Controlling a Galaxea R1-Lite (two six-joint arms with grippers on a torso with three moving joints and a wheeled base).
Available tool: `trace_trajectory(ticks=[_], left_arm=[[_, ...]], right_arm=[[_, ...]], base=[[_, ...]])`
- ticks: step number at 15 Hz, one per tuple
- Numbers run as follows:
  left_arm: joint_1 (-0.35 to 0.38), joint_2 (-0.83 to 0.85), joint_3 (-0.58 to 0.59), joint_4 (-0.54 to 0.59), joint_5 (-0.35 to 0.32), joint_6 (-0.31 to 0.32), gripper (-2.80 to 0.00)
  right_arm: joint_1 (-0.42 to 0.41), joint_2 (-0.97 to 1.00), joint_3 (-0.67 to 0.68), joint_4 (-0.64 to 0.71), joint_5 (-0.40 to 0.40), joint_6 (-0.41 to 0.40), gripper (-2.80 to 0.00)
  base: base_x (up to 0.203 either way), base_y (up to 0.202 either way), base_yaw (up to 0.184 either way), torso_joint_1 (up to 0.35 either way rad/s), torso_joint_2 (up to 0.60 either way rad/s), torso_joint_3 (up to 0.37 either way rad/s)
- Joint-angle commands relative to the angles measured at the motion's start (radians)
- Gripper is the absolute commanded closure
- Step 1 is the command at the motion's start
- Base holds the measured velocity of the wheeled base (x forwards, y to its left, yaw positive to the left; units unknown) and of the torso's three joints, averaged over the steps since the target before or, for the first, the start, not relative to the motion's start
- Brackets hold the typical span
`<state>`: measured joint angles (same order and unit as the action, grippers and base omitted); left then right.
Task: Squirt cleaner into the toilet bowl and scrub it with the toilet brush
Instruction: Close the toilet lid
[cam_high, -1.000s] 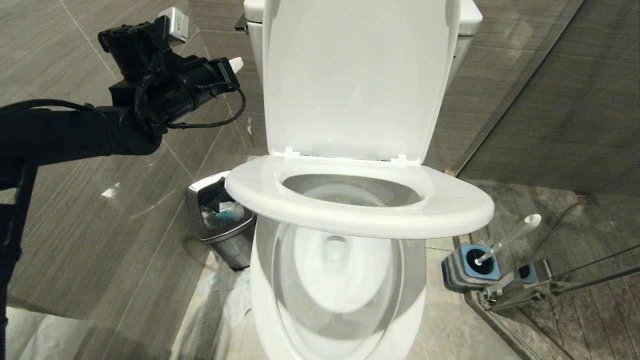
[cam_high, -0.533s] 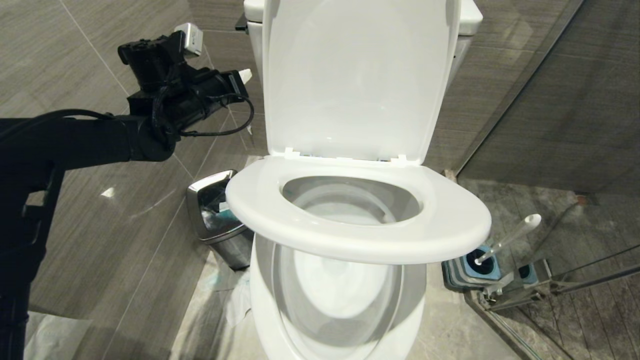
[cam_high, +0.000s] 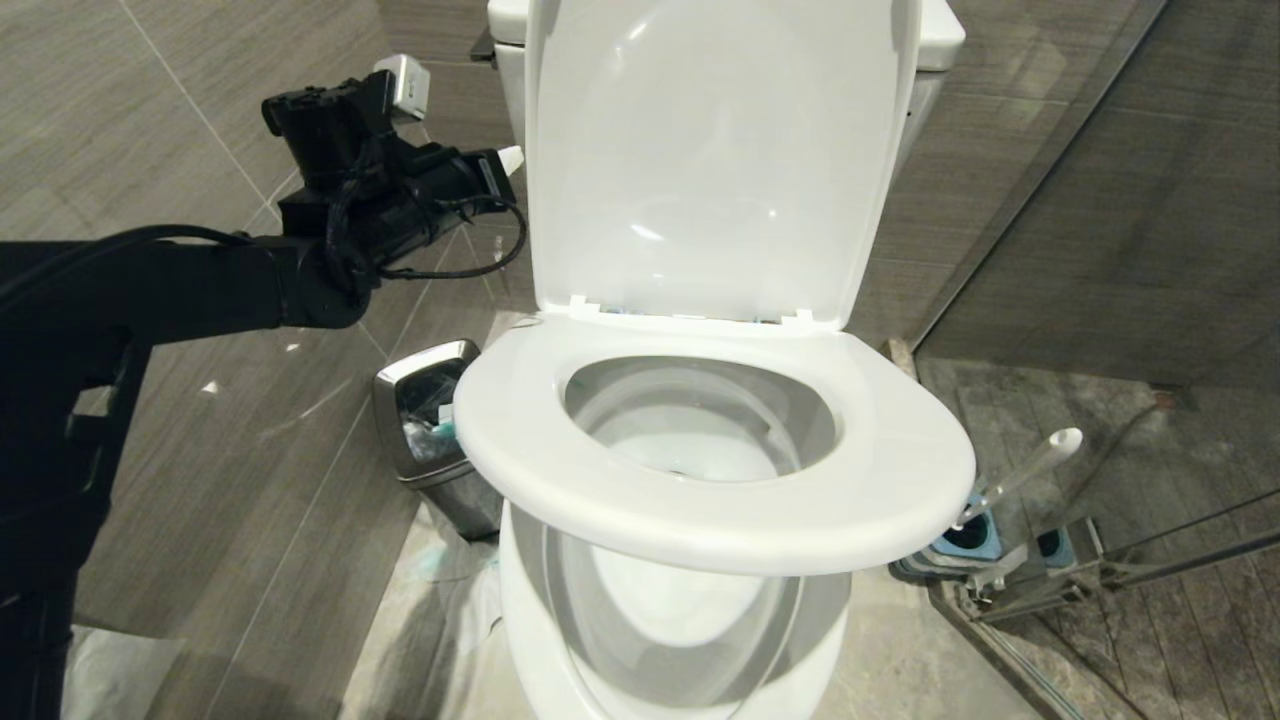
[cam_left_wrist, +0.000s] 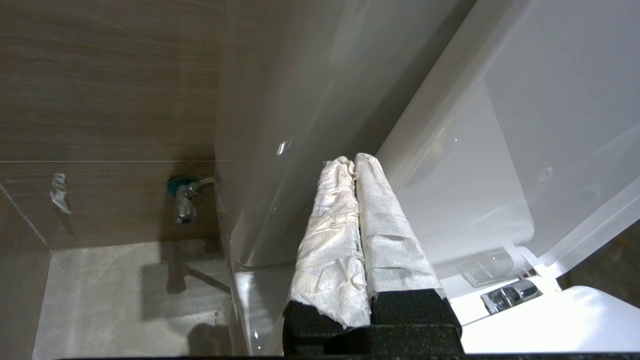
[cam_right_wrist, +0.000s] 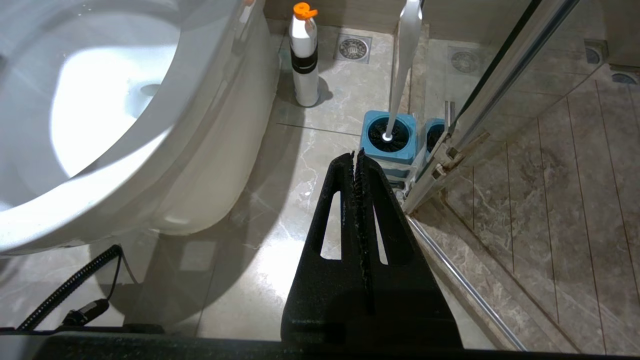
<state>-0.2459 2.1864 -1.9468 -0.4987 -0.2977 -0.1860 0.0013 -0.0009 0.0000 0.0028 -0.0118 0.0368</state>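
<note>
A bathroom scene from the robot's head camera, looking down at a white toilet. The toilet bowl (cam_high: 670, 640) fills the middle of the view. Its lid (cam_high: 700, 150) stands upright against the tank, while the seat (cam_high: 700, 500) hangs partway between raised and lowered, tilted over the bowl. The water looks clear; no blue cleaner shows in it.

The left gripper (cam_high: 508, 158) is raised at the robot's left, level with the lid's edge and just beside it. Its jaws are pressed together on nothing, and the fingertips (cam_left_wrist: 350, 215) are wrapped in white paper or cloth. In the left wrist view they point at the gap between the tank and the lid's rim, with a chrome hinge (cam_left_wrist: 510, 295) lower down.

The right gripper (cam_right_wrist: 356, 160) hangs low on the robot's right, beside the bowl's outer wall, jaws likewise closed and empty.

The toilet brush (cam_high: 1020, 470) stands in a blue holder (cam_right_wrist: 390, 137) on the floor at the robot's right, against a glass shower partition (cam_right_wrist: 500, 75). Its white handle leans up and away from the bowl, rounded tip uppermost. In the right wrist view the holder lies straight ahead of the right jaws and near them; the left arm is across the toilet, well apart. A white bottle with an orange cap (cam_right_wrist: 305, 55) stands on the floor beyond the holder, by the toilet's base. A steel waste bin (cam_high: 430, 440) sits at the bowl's left.

The right arm appears the better placed for the brush; its jaws would have to open first.
</note>
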Motion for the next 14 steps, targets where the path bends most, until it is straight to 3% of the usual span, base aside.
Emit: trace_trajectory(ticks=[1,9,12,14], left_arm=[[-0.013,0.006,0.0,-0.003,-0.002,-0.001,0.0],[-0.024,0.012,0.002,-0.003,-0.008,-0.003,0.0],[-0.023,0.006,0.009,0.0,-0.092,0.001,0.0],[-0.023,0.003,0.012,0.006,-0.115,0.002,0.0]], right_arm=[[0.0,0.001,0.0,0.0,-0.001,0.0,0.0],[0.0,0.001,0.001,0.0,0.0,0.0,0.0],[0.0,0.001,0.001,0.0,-0.001,0.0,0.0],[0.0,0.001,0.002,0.0,0.001,0.0,0.0]], base=[[0.0,0.0,0.0,0.0,0.0,0.0],[0.0,0.0,0.0,0.0,0.0,0.0],[0.0,0.0,0.0,0.0,0.0,0.0],[0.0,0.0,0.0,0.0,0.0,0.0]])
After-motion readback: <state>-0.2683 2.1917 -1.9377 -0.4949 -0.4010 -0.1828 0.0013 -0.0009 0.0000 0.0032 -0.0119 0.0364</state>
